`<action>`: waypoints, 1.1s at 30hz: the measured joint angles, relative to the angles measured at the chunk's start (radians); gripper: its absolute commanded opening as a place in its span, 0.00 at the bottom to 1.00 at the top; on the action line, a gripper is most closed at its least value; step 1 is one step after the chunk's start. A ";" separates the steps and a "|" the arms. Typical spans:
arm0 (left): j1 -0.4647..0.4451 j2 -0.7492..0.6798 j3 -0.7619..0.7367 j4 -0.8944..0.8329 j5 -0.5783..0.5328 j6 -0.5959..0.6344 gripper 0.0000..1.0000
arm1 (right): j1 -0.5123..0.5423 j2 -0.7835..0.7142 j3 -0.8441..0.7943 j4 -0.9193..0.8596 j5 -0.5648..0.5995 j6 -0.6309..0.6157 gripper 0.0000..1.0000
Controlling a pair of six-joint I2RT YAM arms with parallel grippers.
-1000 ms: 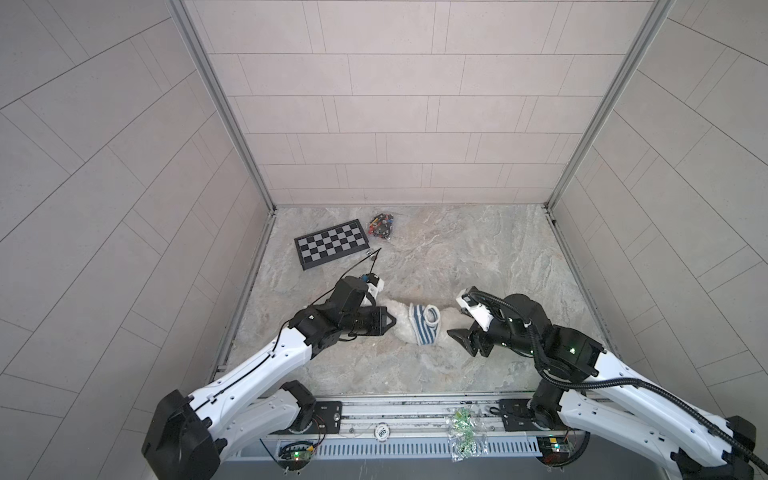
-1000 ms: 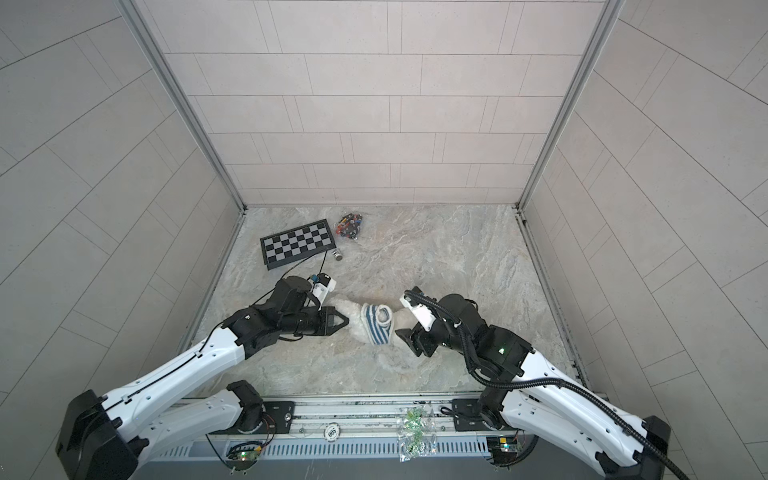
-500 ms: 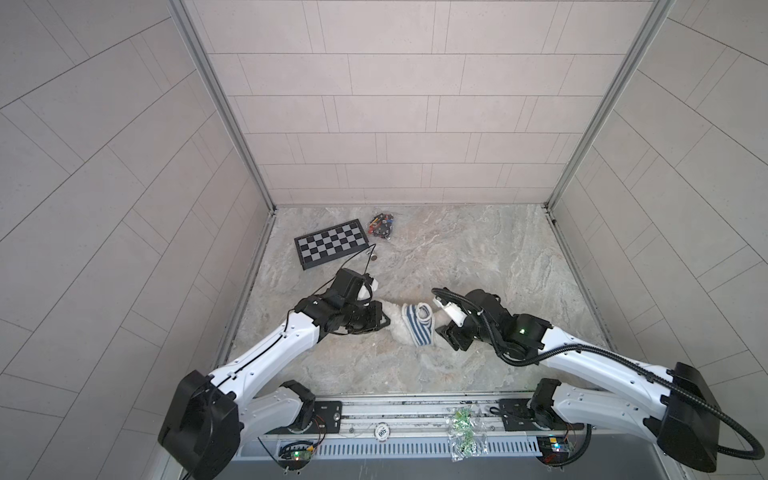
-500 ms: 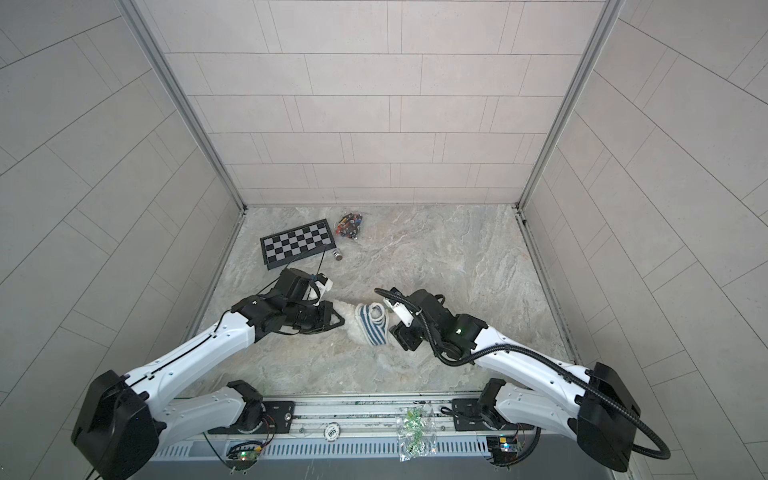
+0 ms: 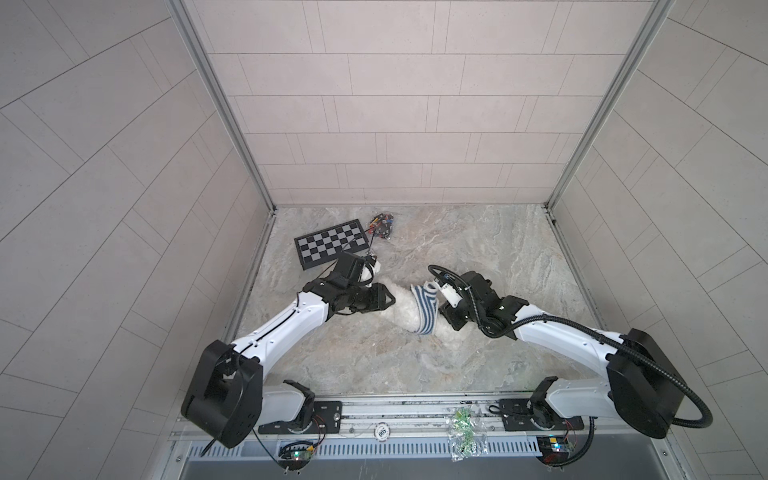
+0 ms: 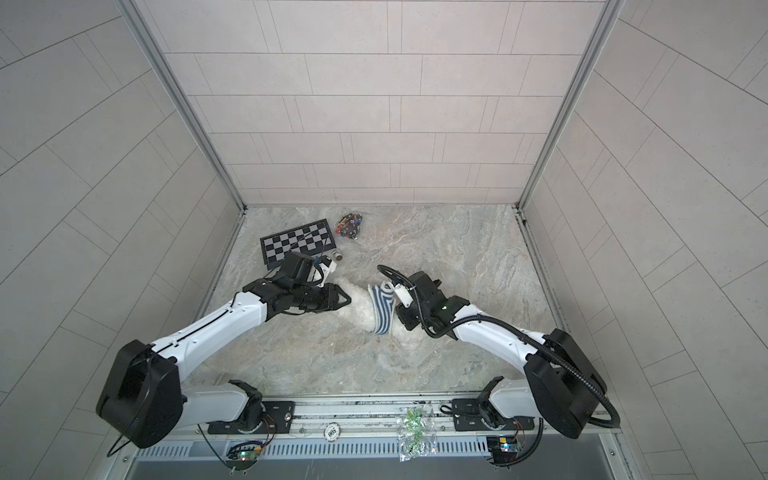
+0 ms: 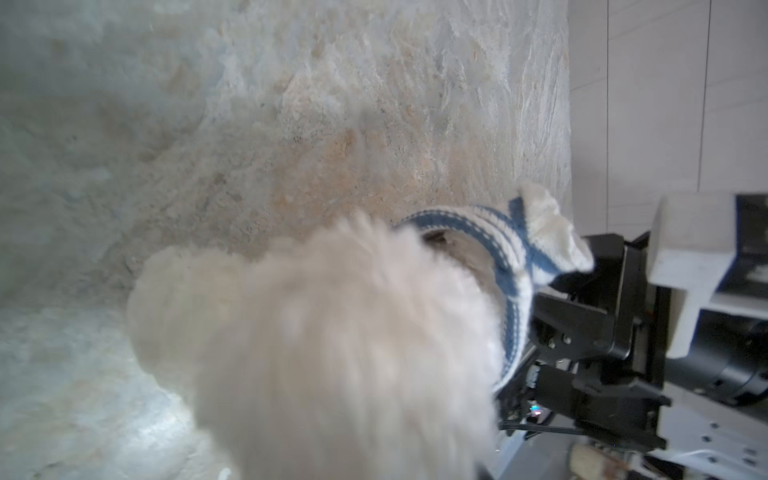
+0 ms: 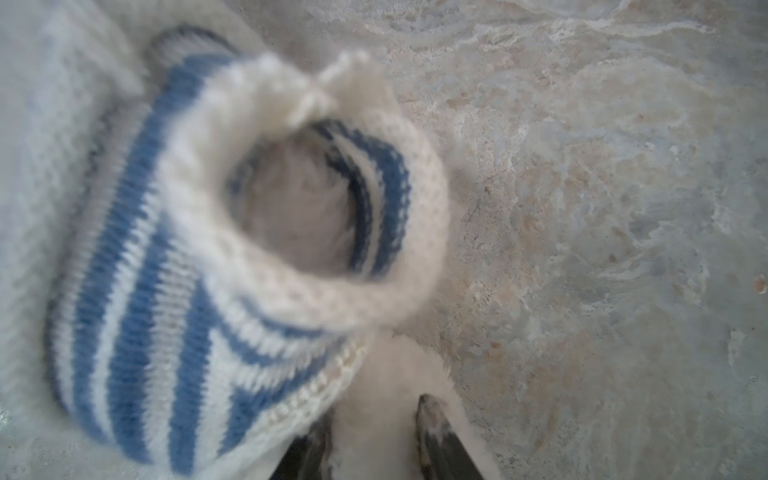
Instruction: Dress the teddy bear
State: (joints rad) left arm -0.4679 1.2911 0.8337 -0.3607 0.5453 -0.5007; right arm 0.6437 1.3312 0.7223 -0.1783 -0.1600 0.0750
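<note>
The white fluffy teddy bear (image 5: 400, 300) lies on its side mid-table, in both top views (image 6: 360, 309). A blue-and-white striped shirt (image 5: 424, 311) is bunched round its body, one sleeve opening facing the right wrist camera (image 8: 166, 291). My left gripper (image 5: 387, 297) is pressed into the bear's left end. Fur (image 7: 332, 332) fills the lower middle of the left wrist view and hides the fingers. My right gripper (image 8: 374, 432) sits at the bear's right end, its two fingers (image 8: 432, 428) closed on a fluffy limb (image 8: 374, 390) just below the shirt's hem.
A black-and-white checkerboard (image 5: 330, 249) and a small bag of coloured bits (image 5: 382, 220) lie at the back left. A small cylinder (image 6: 338, 257) rests near the left wrist. Tiled walls enclose three sides. A plastic bag (image 5: 461, 432) lies on the front rail.
My right arm has moved a little left and toward the back, still at the bear, and its jaws have narrowed around the limb. The left gripper has shifted slightly toward the back, still against the bear.
</note>
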 measured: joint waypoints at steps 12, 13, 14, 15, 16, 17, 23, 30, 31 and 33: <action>-0.249 -0.093 0.095 -0.062 -0.239 0.092 0.47 | -0.065 0.009 0.014 0.021 -0.009 0.030 0.46; -0.267 -0.072 0.111 -0.059 -0.244 0.095 0.46 | -0.068 -0.009 0.010 0.021 -0.009 0.031 0.47; -0.282 -0.046 0.126 -0.054 -0.248 0.098 0.46 | -0.069 -0.031 0.002 0.022 -0.009 0.030 0.48; -0.291 -0.022 0.135 -0.046 -0.248 0.100 0.46 | -0.069 -0.053 -0.006 0.023 -0.009 0.030 0.49; -0.301 0.006 0.145 -0.035 -0.249 0.102 0.46 | -0.070 -0.081 -0.018 0.025 -0.010 0.029 0.51; -0.307 0.029 0.150 -0.026 -0.250 0.103 0.46 | -0.070 -0.105 -0.027 0.025 -0.009 0.030 0.52; -0.308 0.140 0.169 0.017 -0.259 0.110 0.43 | -0.065 -0.243 -0.060 0.007 -0.012 0.040 0.57; -0.271 0.242 0.189 0.095 -0.253 0.113 0.42 | -0.005 -0.319 -0.120 -0.005 -0.014 0.077 0.64; -0.262 0.256 0.191 0.112 -0.251 0.113 0.42 | -0.003 -0.309 -0.130 -0.005 -0.013 0.083 0.65; -0.246 0.280 0.196 0.138 -0.249 0.114 0.42 | -0.003 -0.277 -0.146 -0.005 -0.013 0.088 0.66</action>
State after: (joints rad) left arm -0.7139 1.5715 1.0294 -0.2222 0.2958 -0.3866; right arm 0.6407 1.0546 0.5762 -0.1833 -0.1726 0.1627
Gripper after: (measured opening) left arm 0.420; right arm 0.647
